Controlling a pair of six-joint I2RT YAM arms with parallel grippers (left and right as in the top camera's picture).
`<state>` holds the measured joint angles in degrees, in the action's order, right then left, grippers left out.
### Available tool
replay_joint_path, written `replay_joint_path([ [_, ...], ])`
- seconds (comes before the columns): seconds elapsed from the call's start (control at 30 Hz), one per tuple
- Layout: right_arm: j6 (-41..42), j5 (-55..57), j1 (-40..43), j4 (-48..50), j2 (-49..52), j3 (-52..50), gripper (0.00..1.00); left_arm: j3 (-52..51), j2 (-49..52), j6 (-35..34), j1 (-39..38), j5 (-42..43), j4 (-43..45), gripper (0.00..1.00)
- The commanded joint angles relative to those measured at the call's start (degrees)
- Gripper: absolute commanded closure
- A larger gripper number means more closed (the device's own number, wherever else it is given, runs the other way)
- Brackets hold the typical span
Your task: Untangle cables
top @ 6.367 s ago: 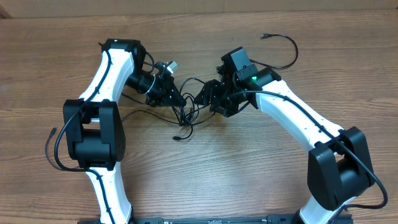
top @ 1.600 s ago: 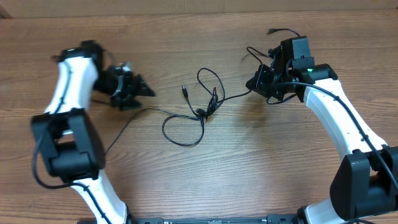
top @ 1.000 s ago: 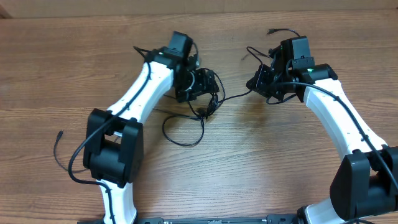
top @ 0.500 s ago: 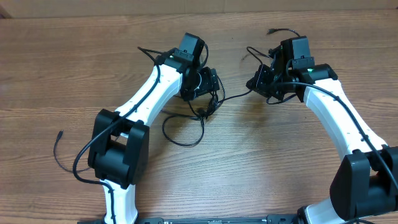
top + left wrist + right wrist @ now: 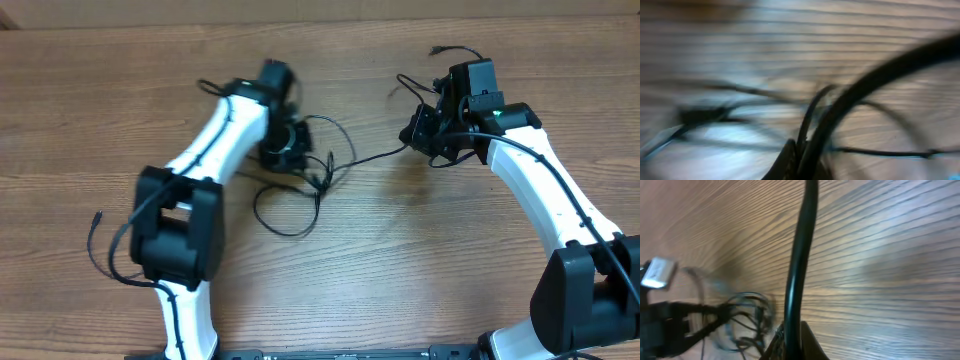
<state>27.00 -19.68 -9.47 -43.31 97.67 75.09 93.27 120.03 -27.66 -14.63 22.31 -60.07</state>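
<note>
Several thin black flexible cables lie knotted together near the middle of the wooden surface. One loose loop spreads from the knot toward the near edge, and another arcs above it. A single strand runs right to the right pincer.

A wooden table, its grain running side to side, carries the cables — thin black cords knotted left of centre. One loop lies flat toward the near edge, and one strand runs off rightward. Another cord end sits near the far edge — plug pointing left.
</note>
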Motion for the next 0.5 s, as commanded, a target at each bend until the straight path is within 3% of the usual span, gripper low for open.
replay_joint_path([
  [0.0,-0.04,6.67,0.22,-0.09,-1.11,1.44,0.96,0.66,0.66,10.82,5.33,1.33,-4.13,0.96],
  [0.2,-0.04,9.73,0.24,-0.15,-1.11,1.44,0.96,0.66,0.66,17.55,11.93,-0.07,-9.22,0.96],
  [0.47,0.17,16.31,0.50,-0.83,-1.11,1.44,0.96,0.63,0.66,13.79,17.94,-14.80,-12.15,0.96],
])
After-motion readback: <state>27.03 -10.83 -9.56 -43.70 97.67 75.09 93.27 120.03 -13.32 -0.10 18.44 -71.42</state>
